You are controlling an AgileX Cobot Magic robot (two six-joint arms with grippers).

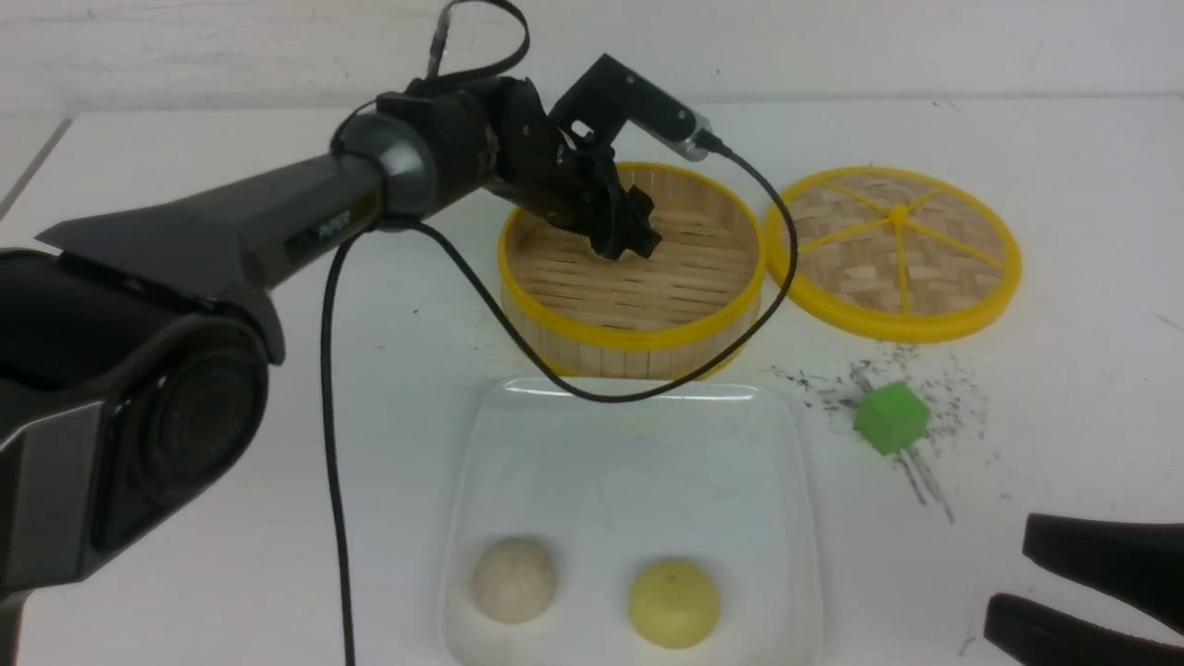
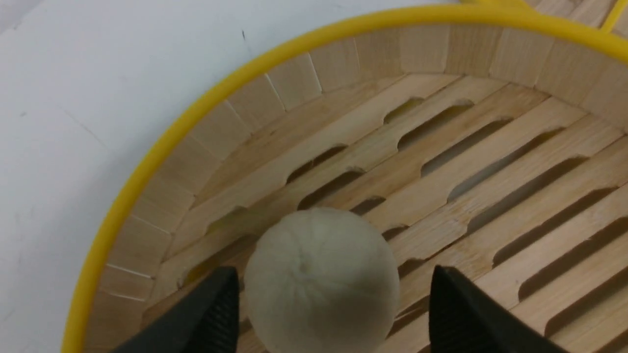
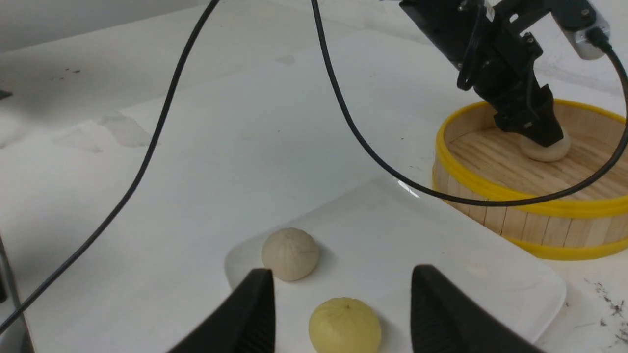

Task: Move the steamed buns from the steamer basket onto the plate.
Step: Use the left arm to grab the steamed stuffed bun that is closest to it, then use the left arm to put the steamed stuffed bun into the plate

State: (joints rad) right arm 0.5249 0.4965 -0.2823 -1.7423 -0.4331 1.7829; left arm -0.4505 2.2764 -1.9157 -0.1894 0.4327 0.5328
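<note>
An off-white bun [image 2: 321, 279] rests on the slatted floor of the steamer basket [image 1: 632, 333], toward the far side. The left claw [image 1: 629, 236] reaches down into the basket with its jaws spread, one on each side of this bun. One finger [image 2: 216, 314] lies just beside the bun; the other finger [image 2: 461, 318] stands clear of it. The bun is not pinched.

The plate [image 1: 629, 444] sits directly in front of the basket, on the robot's side. Near its front edge it carries a second off-white bun [image 1: 514, 580] on the left and a yellow bun [image 1: 673, 602] on the right, set apart from each other.

The right claw [image 3: 341, 272] is raised at the near right of the plate, with its jaws spread and holding nothing.

The basket lid [image 1: 893, 250] lies flat just to the right of the basket. A green cube [image 1: 891, 417] sits in front of the lid, among dark specks [image 1: 962, 398] and scratch marks.

The desk [image 1: 1064, 185] is white and matt. A black cable [image 1: 328, 416] loops from the left arm across the front of the basket. A white wall [image 1: 832, 46] stands behind the desk.
</note>
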